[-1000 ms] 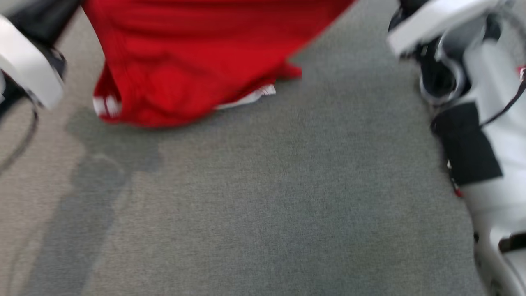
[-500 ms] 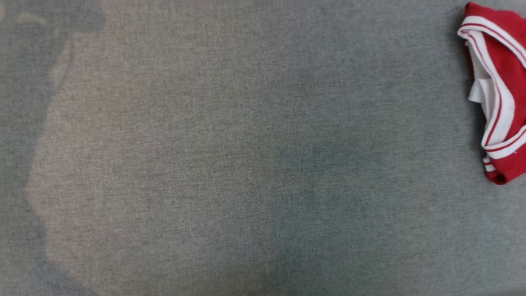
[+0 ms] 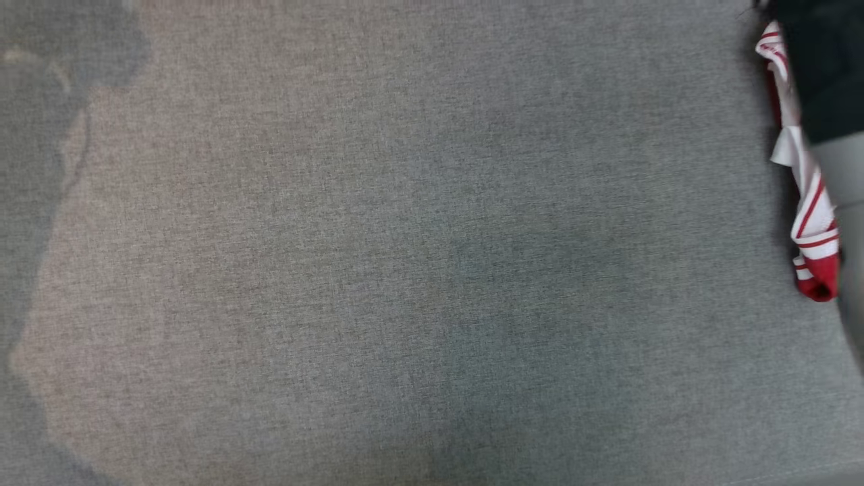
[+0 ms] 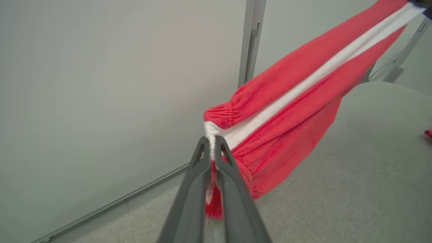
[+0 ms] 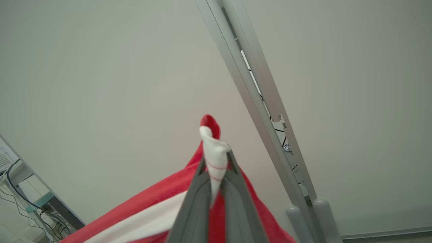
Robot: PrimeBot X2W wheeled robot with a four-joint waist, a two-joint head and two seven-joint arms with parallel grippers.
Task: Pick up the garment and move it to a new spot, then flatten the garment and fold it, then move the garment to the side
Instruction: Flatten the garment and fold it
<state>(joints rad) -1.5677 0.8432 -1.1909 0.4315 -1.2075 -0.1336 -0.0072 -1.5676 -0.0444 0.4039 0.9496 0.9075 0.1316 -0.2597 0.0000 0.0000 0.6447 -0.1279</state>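
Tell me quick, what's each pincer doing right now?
Left pincer: shut on the red garment.
Right pincer: shut on the red garment too.

1. We are looking at the left gripper [image 4: 212,139]: two long, smooth, dark grey fingers [image 4: 187,202], narrowing from broad bases to thin tips.
2. We are seeing the right gripper [image 5: 216,160] showing the same matte, dark grey, tapering pair.
3. At the head view's right edge we are making out a blurred arm section [image 3: 820,74], black above and pale grey below.
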